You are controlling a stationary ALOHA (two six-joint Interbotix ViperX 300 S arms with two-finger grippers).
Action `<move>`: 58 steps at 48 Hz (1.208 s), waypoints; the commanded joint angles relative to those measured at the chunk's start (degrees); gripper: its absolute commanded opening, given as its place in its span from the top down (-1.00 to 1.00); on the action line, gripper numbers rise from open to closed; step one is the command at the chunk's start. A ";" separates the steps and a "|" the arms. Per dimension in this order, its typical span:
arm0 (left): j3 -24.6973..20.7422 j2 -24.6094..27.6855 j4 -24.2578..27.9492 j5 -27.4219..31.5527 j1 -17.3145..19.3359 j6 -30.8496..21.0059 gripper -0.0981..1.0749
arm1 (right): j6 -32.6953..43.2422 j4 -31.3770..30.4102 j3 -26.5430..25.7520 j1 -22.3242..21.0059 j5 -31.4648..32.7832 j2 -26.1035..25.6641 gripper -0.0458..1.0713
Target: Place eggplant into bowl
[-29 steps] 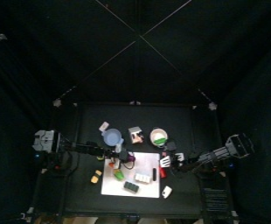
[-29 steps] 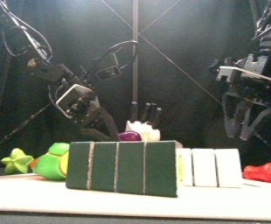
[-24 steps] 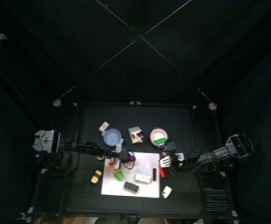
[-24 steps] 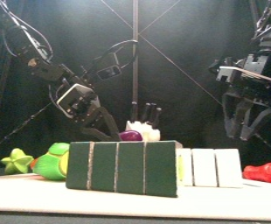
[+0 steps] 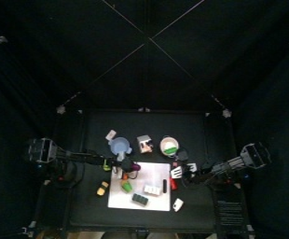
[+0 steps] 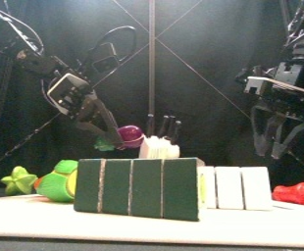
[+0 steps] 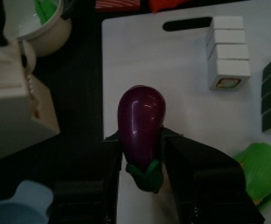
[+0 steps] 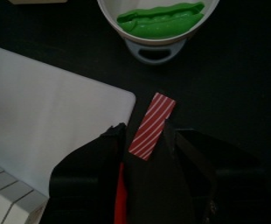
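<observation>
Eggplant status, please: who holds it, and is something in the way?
Left pincer shut on eggplant, lifted above white board. Right pincer hangs open, empty, near bowl with green inside. No blocker seen.

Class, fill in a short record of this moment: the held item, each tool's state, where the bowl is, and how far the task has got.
held item: purple eggplant, gripped between the jaws of the left tool
eggplant position: lifted above the white board
right tool: hangs over a red-and-white striped piece, not seen gripping it
bowl: white, green inside, beyond the board
task stage: eggplant picked up, not yet in the bowl
</observation>
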 commanded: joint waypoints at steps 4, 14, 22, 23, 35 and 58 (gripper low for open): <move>2.46 -6.33 1.23 1.76 2.55 0.09 -0.18 | 0.00 -0.09 -0.53 -0.18 -0.09 -0.44 -0.48; 6.50 -13.18 1.93 1.58 8.17 0.00 -0.18 | 0.09 -0.09 -0.44 -0.26 -0.09 0.26 -0.48; 8.00 -12.83 1.85 -1.58 14.33 -0.09 -0.18 | 0.09 -0.09 -0.53 -0.35 -0.18 1.05 -0.48; 8.09 -12.66 1.85 -2.02 14.85 -0.09 -0.17 | 0.09 -0.09 -0.53 -0.35 -0.18 1.14 -0.48; 8.00 -8.26 1.85 -3.16 18.63 0.00 -0.17 | 0.09 -0.09 -0.26 -0.35 -0.79 1.85 -0.48; 7.73 -2.81 0.97 -3.08 20.83 -0.18 -0.27 | 0.18 -0.09 -0.35 -0.53 -0.88 2.20 -0.48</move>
